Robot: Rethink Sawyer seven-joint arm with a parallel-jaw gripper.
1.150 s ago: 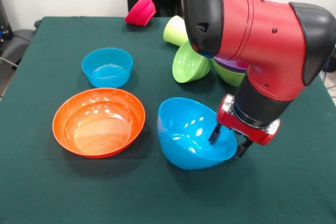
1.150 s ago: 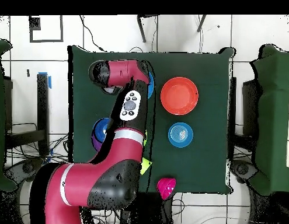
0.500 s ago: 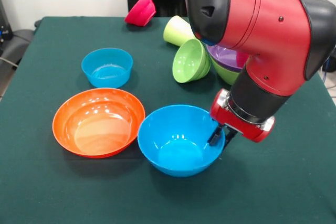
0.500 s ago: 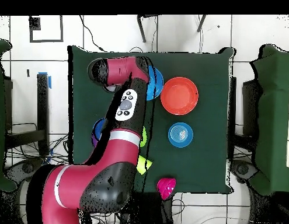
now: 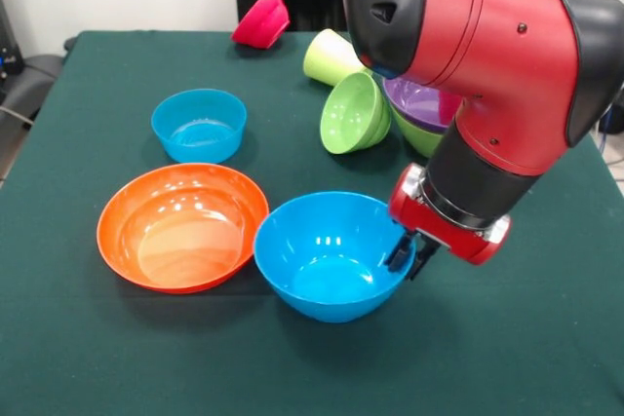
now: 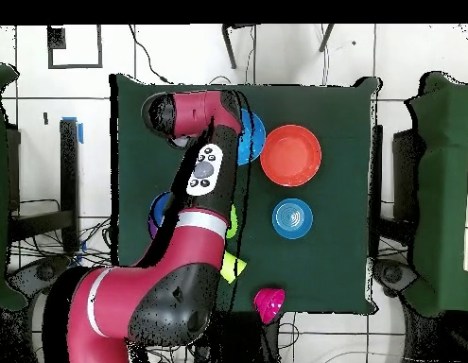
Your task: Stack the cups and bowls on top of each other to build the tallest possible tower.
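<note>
Stacking barely begun: claw pinches the rim of the big blue bowl at lower centre beside the orange bowl, while the tower at upper right holds few pieces and others lie scattered.

Glossy red robot arm of bulky rounded segments, with matte black end caps and small dark screw heads set in the red shell. Black cylindrical wrist section above a red collar with a silver edge. Short dark gripper below. From overhead, a grey oval button panel and pale bands across the red links
</note>
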